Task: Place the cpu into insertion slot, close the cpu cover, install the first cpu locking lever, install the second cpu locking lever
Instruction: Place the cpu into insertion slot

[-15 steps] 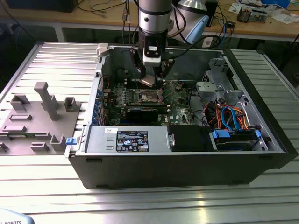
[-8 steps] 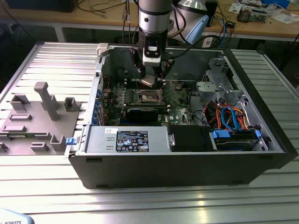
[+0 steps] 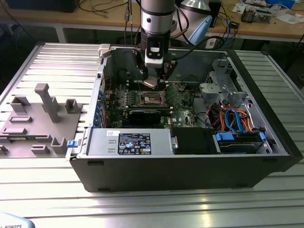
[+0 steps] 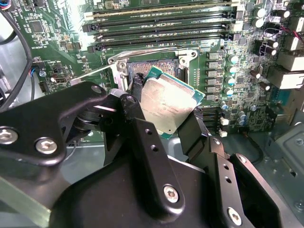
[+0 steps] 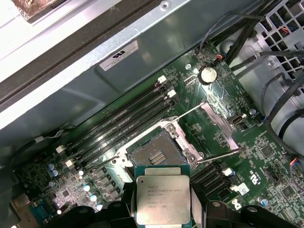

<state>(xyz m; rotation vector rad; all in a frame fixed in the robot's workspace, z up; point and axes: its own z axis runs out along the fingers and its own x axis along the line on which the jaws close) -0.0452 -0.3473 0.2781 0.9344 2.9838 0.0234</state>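
The cpu [image 4: 168,104], a small square chip with a silvery face and green edge, hangs tilted just above the motherboard, and my gripper [image 4: 166,102] is shut on its two opposite edges. In the first wrist view the cpu [image 5: 163,199] sits close beside the insertion slot [image 5: 154,152], which lies bare with its contacts showing. The cpu cover [image 5: 219,127] stands swung open on the right side of the slot in that view, with two thin wire levers [image 5: 216,157] raised along it. In the exterior view my gripper [image 3: 151,82] hovers over the slot [image 3: 151,98] inside the open case.
Long black memory slots [image 5: 123,123] run along one side of the socket. The case wall [image 5: 142,71] rises behind them. A power supply box [image 3: 128,142] fills the case front, with a drive cage and cables [image 3: 237,123] at the exterior view's right. Grey fixture blocks [image 3: 42,114] stand outside, left.
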